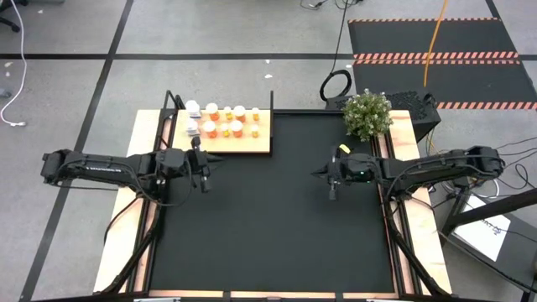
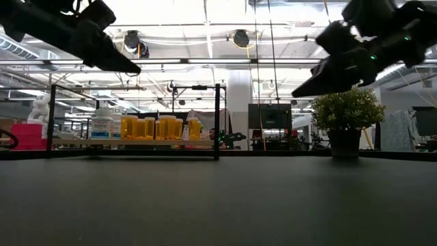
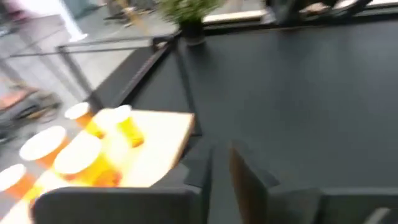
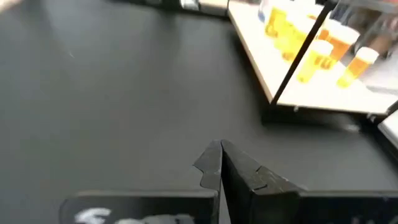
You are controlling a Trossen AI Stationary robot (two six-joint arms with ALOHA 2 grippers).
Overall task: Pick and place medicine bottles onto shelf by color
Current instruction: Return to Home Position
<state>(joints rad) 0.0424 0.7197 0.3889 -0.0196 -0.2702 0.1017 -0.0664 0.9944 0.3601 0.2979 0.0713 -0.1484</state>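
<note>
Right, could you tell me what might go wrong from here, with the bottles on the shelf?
1. The left gripper hangs close beside the near edge of the shelf; a swing toward it could bump the board or its black post.
2. The medicine bottles stand packed close together, so one jolt to the board might topple several.
The right gripper, shut, is out over the mat, apart from both.

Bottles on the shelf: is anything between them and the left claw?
Nothing visible is. The left gripper hangs above the black mat just beside the shelf, and only bare board lies between it and the medicine bottles. The right gripper waits farther off.
</note>
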